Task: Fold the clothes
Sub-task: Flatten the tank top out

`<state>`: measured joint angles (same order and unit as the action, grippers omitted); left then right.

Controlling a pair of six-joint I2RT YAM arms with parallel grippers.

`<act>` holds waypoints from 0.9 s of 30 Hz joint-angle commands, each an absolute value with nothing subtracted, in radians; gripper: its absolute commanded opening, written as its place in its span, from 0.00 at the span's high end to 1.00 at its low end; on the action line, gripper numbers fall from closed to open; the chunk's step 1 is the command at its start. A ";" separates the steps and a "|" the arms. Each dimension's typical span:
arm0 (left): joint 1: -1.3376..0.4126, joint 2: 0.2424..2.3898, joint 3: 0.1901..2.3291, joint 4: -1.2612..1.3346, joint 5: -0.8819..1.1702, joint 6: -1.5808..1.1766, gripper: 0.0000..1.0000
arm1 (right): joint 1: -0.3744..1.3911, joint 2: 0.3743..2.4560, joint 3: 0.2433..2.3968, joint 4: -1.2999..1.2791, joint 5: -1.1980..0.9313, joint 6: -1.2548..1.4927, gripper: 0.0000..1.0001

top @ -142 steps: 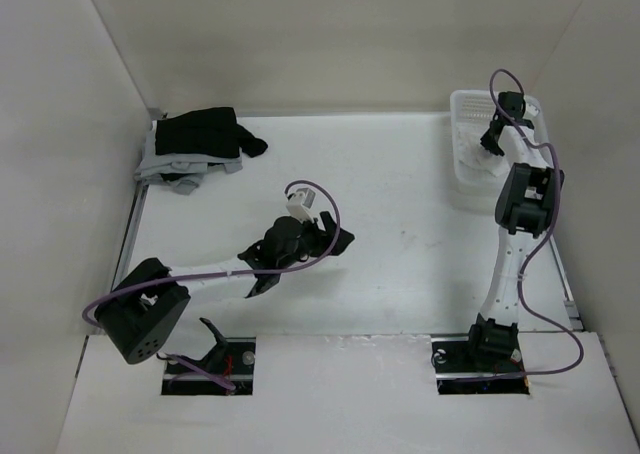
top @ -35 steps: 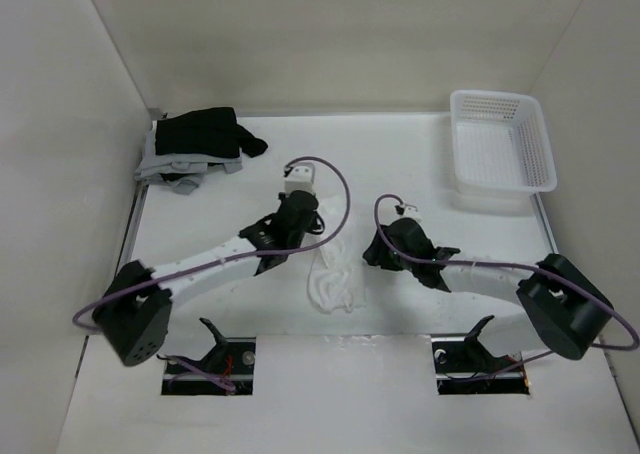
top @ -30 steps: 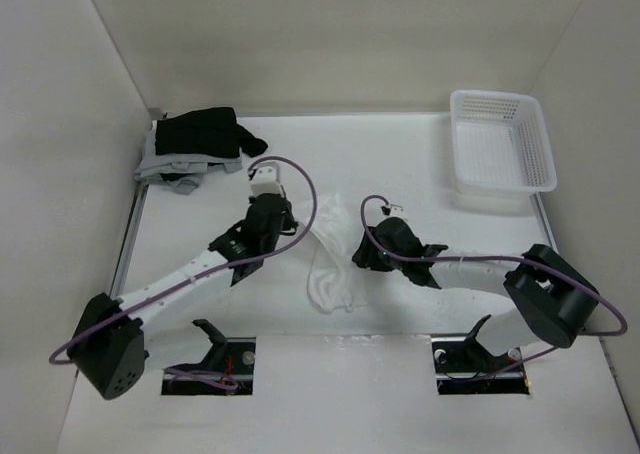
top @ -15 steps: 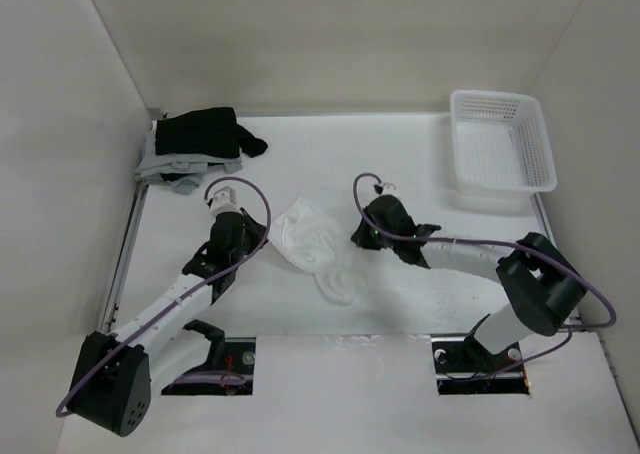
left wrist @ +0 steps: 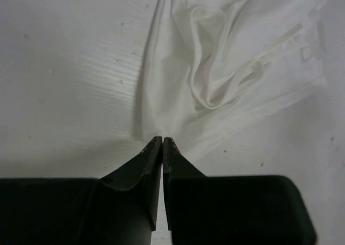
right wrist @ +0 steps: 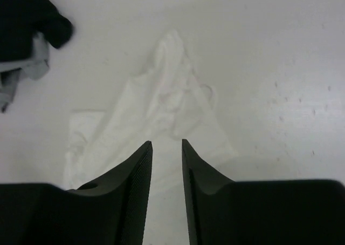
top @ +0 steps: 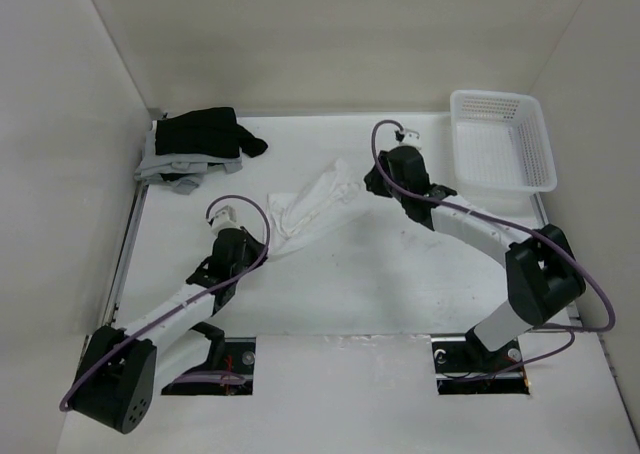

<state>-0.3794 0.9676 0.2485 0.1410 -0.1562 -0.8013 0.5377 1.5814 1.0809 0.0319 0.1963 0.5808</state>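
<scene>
White matte table [top: 400,274], plain pale walls [top: 300,34]; thin wrinkly clothes [top: 312,204] lie drawn out long. My left gripper [left wrist: 162,141] is pinched together, right gripper [right wrist: 166,142] apart.

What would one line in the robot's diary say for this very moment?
task: fold clothes | thin white fabric garment: stretched out, unfolded | left gripper: shut on its edge | right gripper: open above it

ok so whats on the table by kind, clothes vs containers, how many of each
garments: 3 (white garment, black garment, light grey garment)
baskets: 1 (white basket)
total: 4
</scene>
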 commanded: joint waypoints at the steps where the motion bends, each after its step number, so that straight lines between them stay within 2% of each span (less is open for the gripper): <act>1: -0.360 1.009 0.221 0.250 -0.133 -0.822 0.96 | 0.532 1.557 0.991 0.049 0.218 0.598 0.74; 4: -0.347 1.049 0.216 0.290 -0.126 -0.827 0.96 | 0.512 1.633 0.982 0.051 0.166 0.598 0.75; 5: -0.347 1.061 0.221 0.304 -0.123 -0.827 0.96 | 0.501 1.670 0.992 0.052 0.141 0.601 0.72; 7: -0.354 1.077 0.224 0.322 -0.118 -0.833 0.96 | 0.486 1.722 1.012 0.051 0.115 0.609 0.60; 9: -0.360 1.081 0.225 0.333 -0.118 -0.841 0.96 | 0.469 1.758 1.028 0.046 0.103 0.633 0.54; 15: -0.361 1.078 0.225 0.336 -0.114 -0.836 0.96 | 0.450 1.827 1.046 0.041 0.028 0.666 0.54; 18: -0.363 1.080 0.230 0.337 -0.110 -0.833 0.96 | 0.450 1.847 1.048 0.051 0.021 0.683 0.58; 21: -0.364 1.078 0.230 0.341 -0.106 -0.831 0.96 | 0.447 1.855 1.048 0.052 0.025 0.695 0.70; 24: -0.360 1.072 0.230 0.341 -0.100 -0.830 0.96 | 0.446 1.848 1.039 0.051 0.028 0.703 0.76; 27: -0.357 1.066 0.230 0.341 -0.098 -0.831 0.96 | 0.444 1.838 1.026 0.055 0.035 0.715 0.87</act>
<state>-0.3603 1.0828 0.2214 0.2897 -0.1150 -0.8272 0.4500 1.8397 1.0199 0.0280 0.0391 0.6899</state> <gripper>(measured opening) 0.043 0.151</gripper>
